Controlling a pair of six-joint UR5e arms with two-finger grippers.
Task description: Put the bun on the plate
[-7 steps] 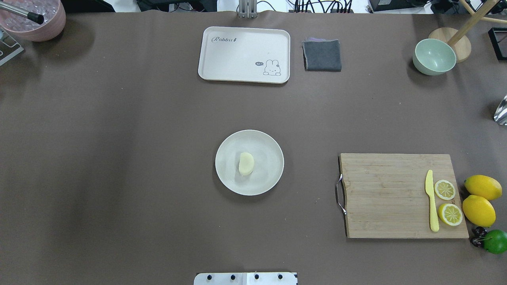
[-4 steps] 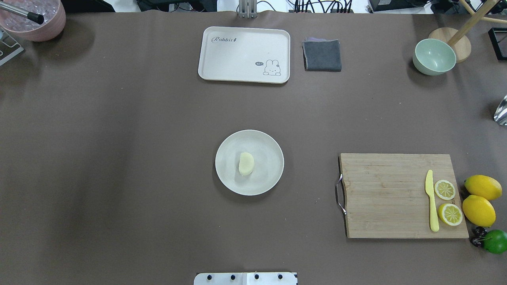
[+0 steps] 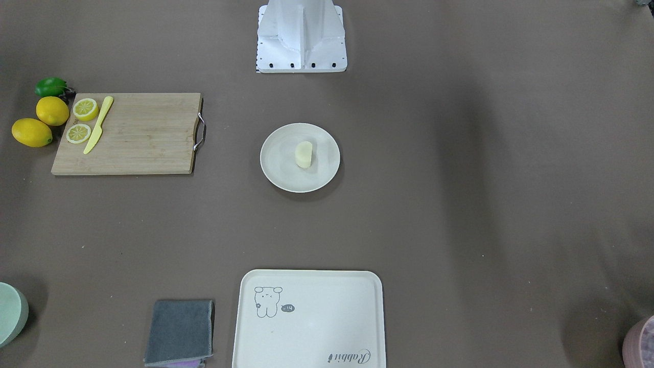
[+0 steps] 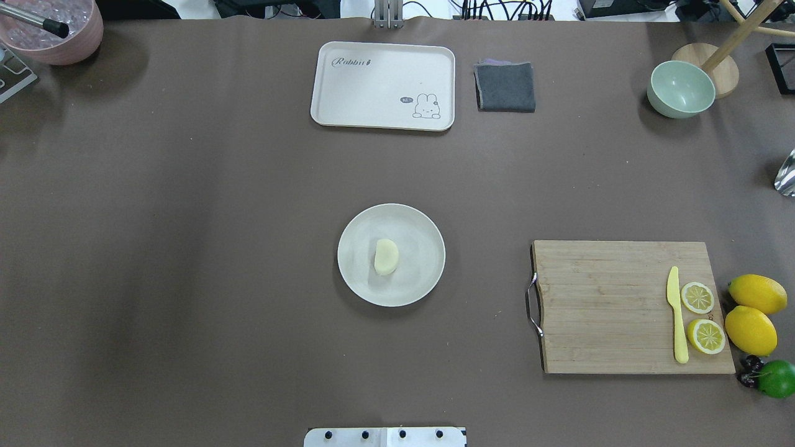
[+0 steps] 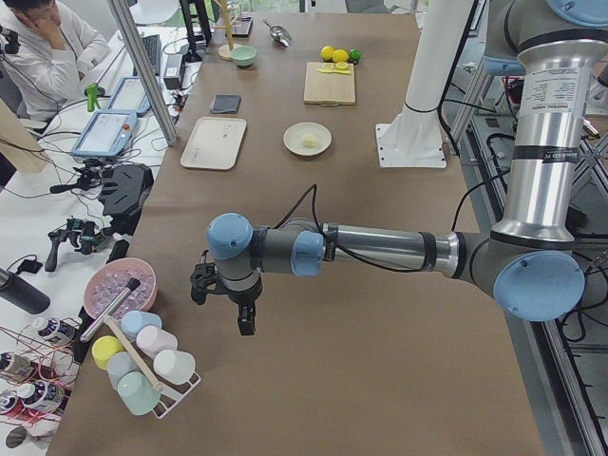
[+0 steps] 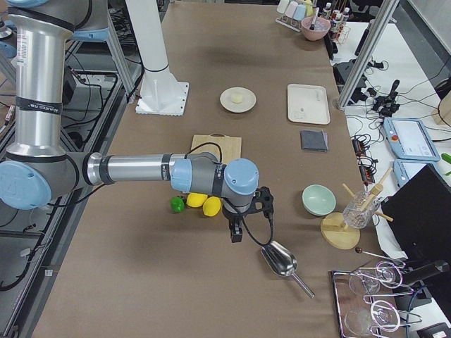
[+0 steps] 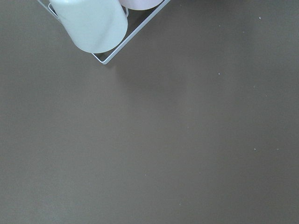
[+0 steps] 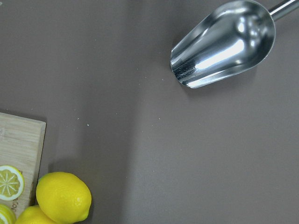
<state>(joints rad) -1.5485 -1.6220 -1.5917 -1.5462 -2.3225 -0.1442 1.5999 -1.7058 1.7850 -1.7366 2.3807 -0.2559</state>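
The pale cream bun (image 4: 386, 257) lies near the middle of the round off-white plate (image 4: 425, 231) at the table's centre, flat side toward the view's left. The front-facing view also has the bun (image 3: 303, 154) on the plate (image 3: 278, 171). No gripper is near them. My left gripper (image 5: 244, 321) hangs over bare table far from the plate, next to a cup rack (image 5: 152, 370); I cannot tell whether it is open or shut. My right gripper (image 6: 237, 232) hovers beyond the lemons, near a metal scoop (image 6: 280, 260); its state cannot be told either.
A cream rabbit tray (image 4: 383, 85) and a folded grey cloth (image 4: 505, 86) sit at the far edge. A green bowl (image 4: 680, 89) stands far right. The cutting board (image 4: 608, 307) carries a yellow knife (image 4: 676, 315) and lemon slices (image 4: 697, 297); lemons (image 4: 751, 329) lie beside it. A person (image 5: 47, 47) sits past the table.
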